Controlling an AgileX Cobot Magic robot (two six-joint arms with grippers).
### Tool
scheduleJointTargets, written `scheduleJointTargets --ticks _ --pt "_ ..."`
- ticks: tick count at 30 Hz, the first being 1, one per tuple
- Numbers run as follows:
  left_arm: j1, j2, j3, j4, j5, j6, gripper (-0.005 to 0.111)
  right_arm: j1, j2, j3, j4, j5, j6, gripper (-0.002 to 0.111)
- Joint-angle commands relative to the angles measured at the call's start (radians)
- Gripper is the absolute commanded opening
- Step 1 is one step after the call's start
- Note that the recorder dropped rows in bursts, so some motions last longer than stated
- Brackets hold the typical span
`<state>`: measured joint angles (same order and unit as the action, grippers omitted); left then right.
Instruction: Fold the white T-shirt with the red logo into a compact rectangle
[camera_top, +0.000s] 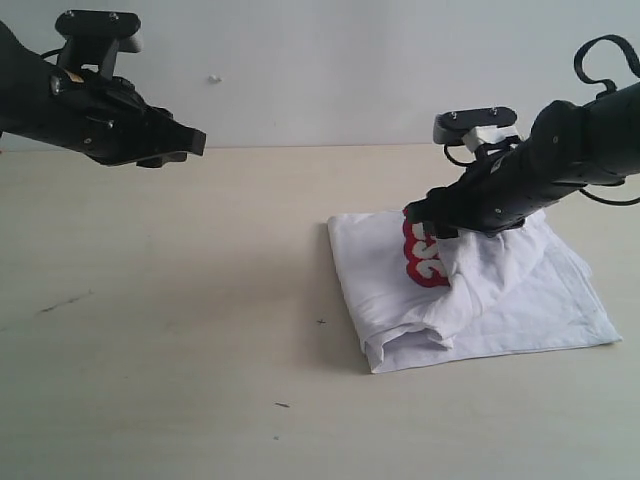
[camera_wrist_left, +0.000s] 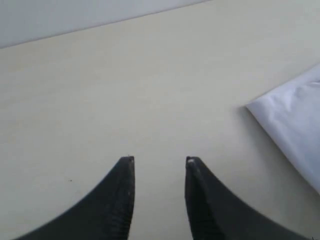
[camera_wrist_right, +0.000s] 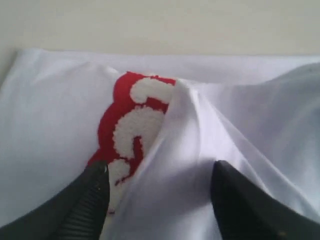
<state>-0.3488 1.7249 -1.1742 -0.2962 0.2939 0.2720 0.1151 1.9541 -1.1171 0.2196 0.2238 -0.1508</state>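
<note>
Table (camera_top: 150, 330): pale wood. The white T-shirt (camera_top: 520, 300) lies on the right side of it in the exterior view. It is already doubled into a rough rectangle, but one flap rides loose and rumpled across the top. You have that flap to flatten, and likely one more fold.

Left gripper (camera_wrist_left: 160, 160): raised, well apart from the cloth, jaws narrowly parted on nothing.

Right gripper (camera_wrist_right: 160, 170): down on the shirt, jaws wide astride the raised fold, not pinching it.

Red logo (camera_top: 425, 262): peeks out beside that fold.

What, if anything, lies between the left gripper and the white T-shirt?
Nothing visible does. Only bare table separates the left gripper from the nearest corner of the white T-shirt.
</note>
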Motion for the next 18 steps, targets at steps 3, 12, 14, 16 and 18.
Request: scheduleJointTargets --ticks 3,12,14,16,18 --pt "0.0 -0.005 0.003 -0.007 -0.003 0.002 0.035 0.001 0.024 -0.006 -0.018 -0.053 0.022 0.046" --pt "0.0 -0.005 0.003 -0.007 -0.013 0.002 0.035 0.001 -0.033 -0.006 -0.04 0.032 -0.003 0.0" --pt "0.0 -0.005 0.003 -0.007 -0.013 0.002 0.035 0.001 -0.066 -0.006 -0.04 0.059 -0.003 0.0" --pt "0.0 -0.005 0.003 -0.007 -0.014 0.002 0.035 0.001 -0.106 -0.004 -0.042 0.081 -0.003 0.0" --pt "0.0 -0.005 0.003 -0.007 -0.019 0.002 0.035 0.001 -0.158 0.024 -0.042 0.081 0.019 0.0"
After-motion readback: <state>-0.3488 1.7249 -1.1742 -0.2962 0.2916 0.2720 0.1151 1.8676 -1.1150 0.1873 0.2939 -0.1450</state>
